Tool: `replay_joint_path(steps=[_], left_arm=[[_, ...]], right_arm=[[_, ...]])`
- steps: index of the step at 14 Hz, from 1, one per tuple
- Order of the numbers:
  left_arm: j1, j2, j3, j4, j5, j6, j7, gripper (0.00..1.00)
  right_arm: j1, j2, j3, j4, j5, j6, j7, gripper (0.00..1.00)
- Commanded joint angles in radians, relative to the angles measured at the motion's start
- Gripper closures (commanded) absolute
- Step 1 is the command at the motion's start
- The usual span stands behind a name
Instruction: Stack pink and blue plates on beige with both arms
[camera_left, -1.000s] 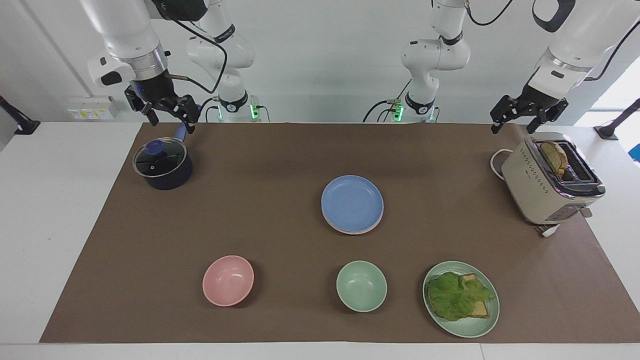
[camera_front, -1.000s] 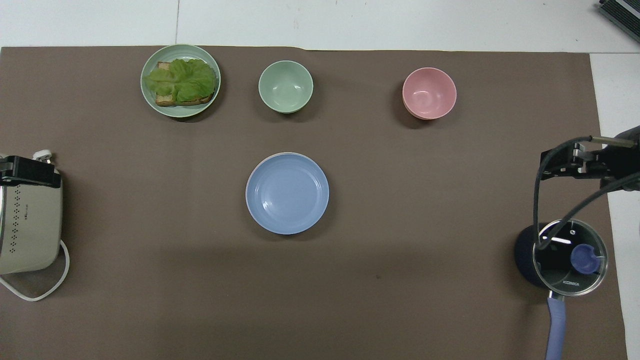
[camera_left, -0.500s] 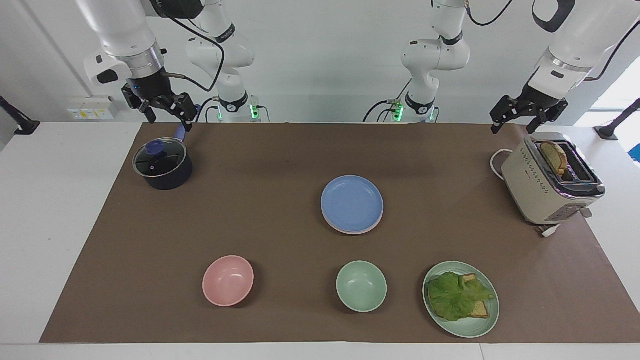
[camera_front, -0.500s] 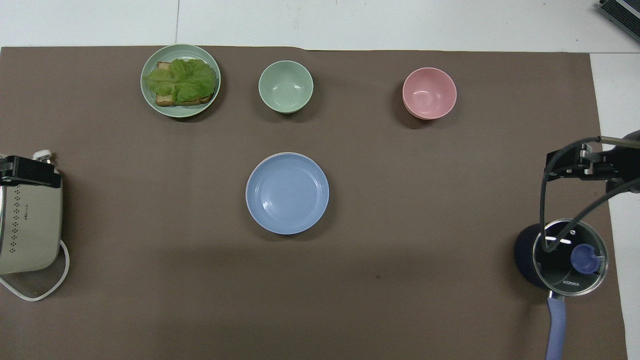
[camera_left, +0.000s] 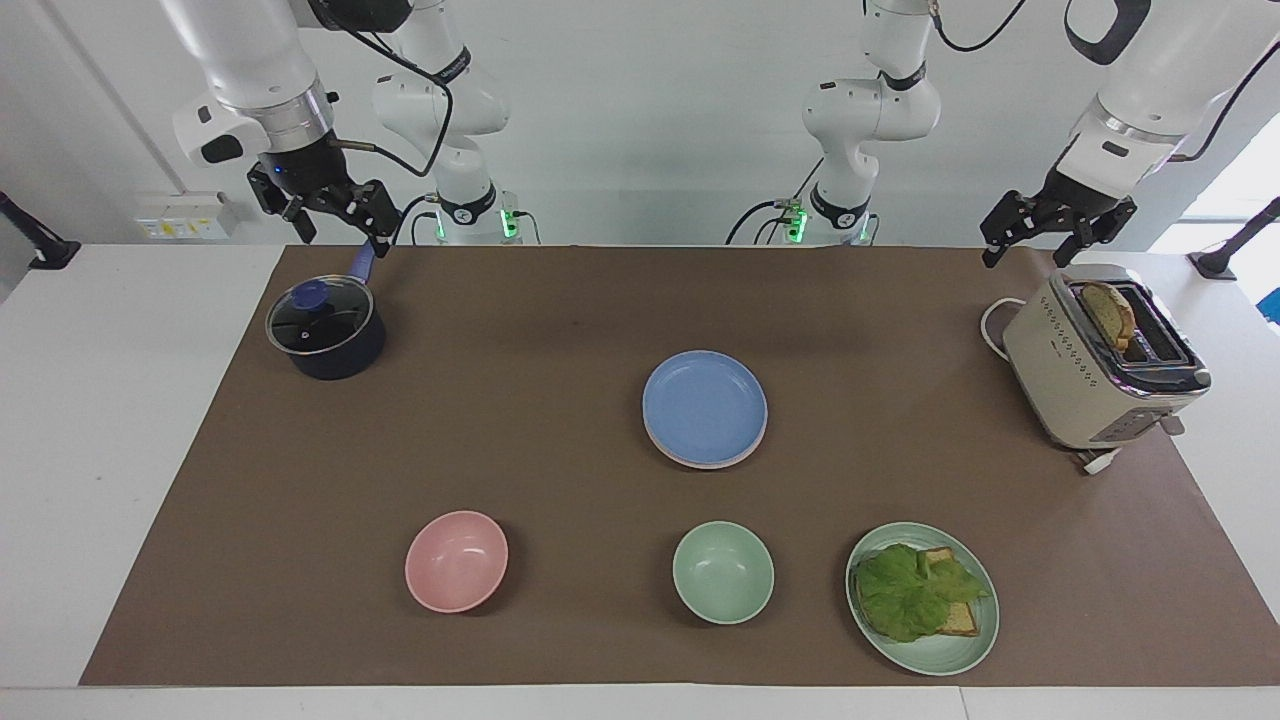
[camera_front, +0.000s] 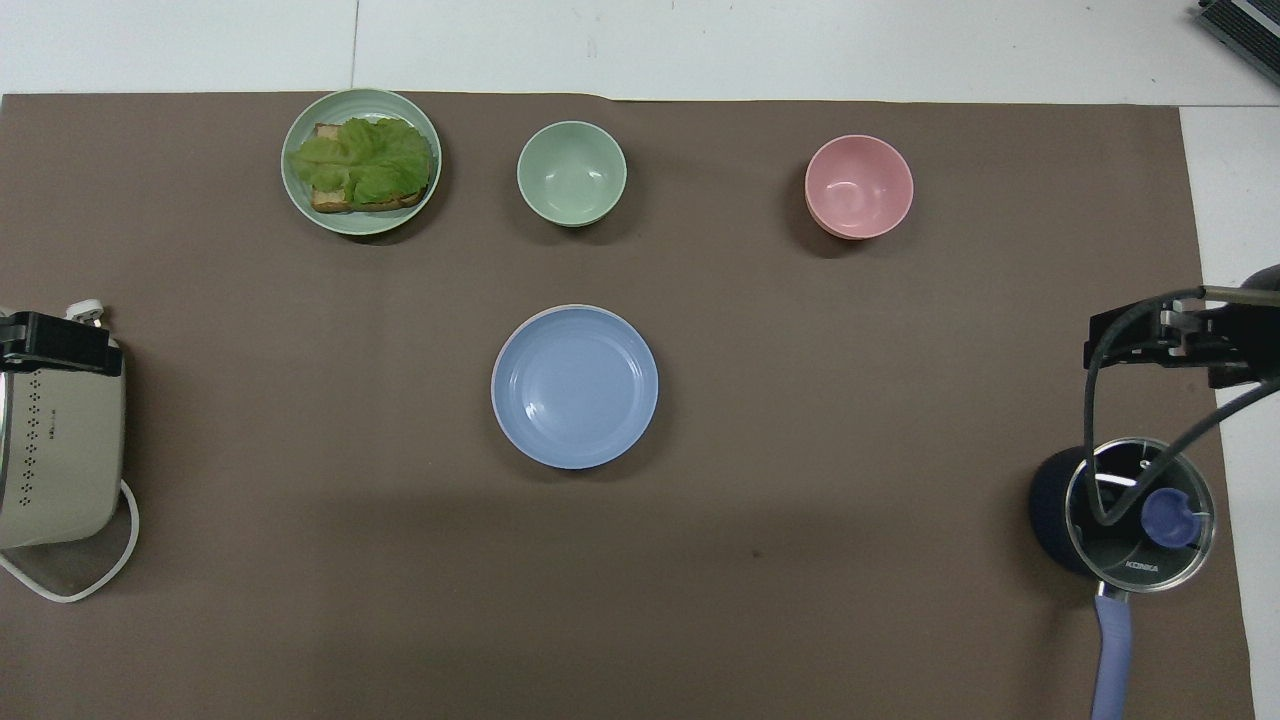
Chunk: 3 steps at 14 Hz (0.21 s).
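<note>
While blue plate tops pink plate, both arms wait

White table under brown mat

Round blue plastic plate covers the stack; only a pink rim shows, beige plate hidden. Cream toaster cut off by the overhead view's edge.
</note>
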Motion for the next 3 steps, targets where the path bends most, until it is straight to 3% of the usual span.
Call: replay_joint_path(steps=[1, 3], left_arm=[[0.016, -0.006, -0.011, 0.003, -0.007, -0.007, 0.007, 0.0], [0.016, -0.006, -0.011, 0.003, -0.007, -0.007, 0.007, 0.0]], right_arm=[[0.0, -0.02, -0.002, -0.02, 0.022, 0.014, -0.037, 0.0], [0.0, -0.021, -0.002, -0.025, 0.022, 0.017, -0.038, 0.0]])
